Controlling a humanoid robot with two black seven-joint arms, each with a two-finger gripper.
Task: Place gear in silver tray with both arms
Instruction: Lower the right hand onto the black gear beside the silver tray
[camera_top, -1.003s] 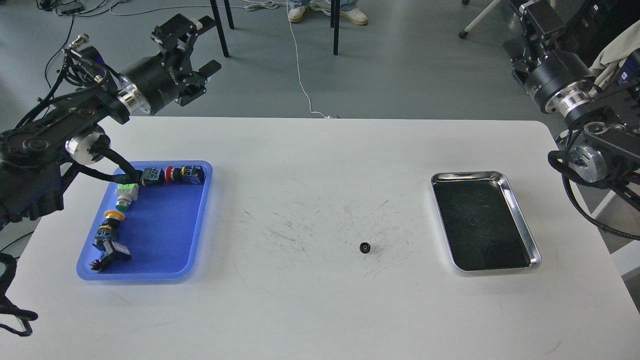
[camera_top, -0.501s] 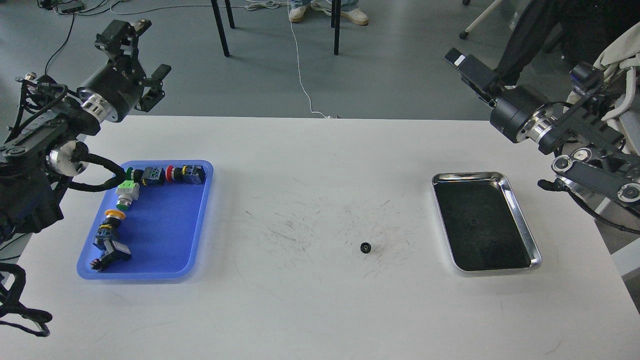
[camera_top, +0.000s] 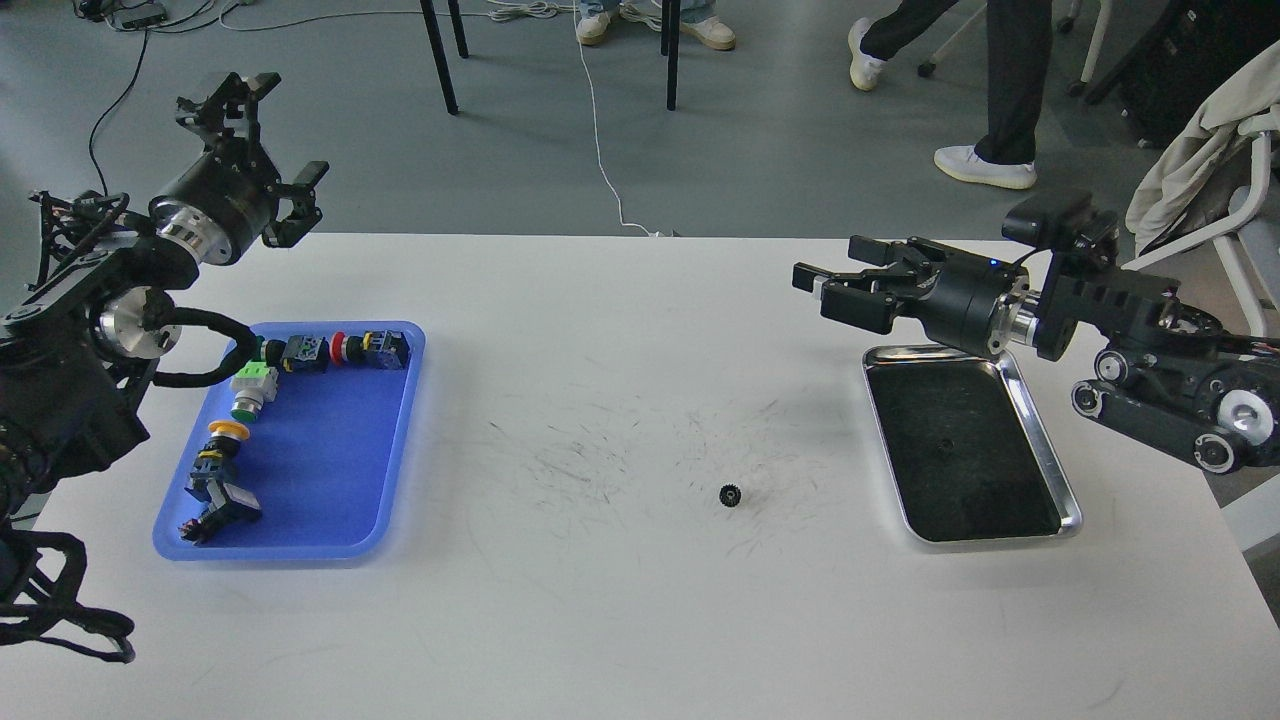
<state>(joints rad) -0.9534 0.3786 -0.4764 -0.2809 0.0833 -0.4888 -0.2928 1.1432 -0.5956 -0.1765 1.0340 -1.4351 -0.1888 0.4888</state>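
A small black gear (camera_top: 730, 494) lies on the white table (camera_top: 620, 620), left of the silver tray (camera_top: 1045, 455). The tray stands at the right, its dark floor bare. My right gripper (camera_top: 822, 289) is open and empty, held above the table just past the tray's far left corner, pointing left. My left gripper (camera_top: 265, 135) is open and empty, raised over the table's far left corner, beyond the blue tray. Both grippers are far from the gear.
A blue plastic tray (camera_top: 320, 470) at the left holds several push-button switch parts along its far and left sides. Beyond the table, chair legs, a white cable and a person's legs (camera_top: 985, 100) stand on the grey floor.
My right arm swung down and left from the far right edge, its gripper now over the tray's far left corner. My left gripper moved left and a little down. A person walked into view at the back.
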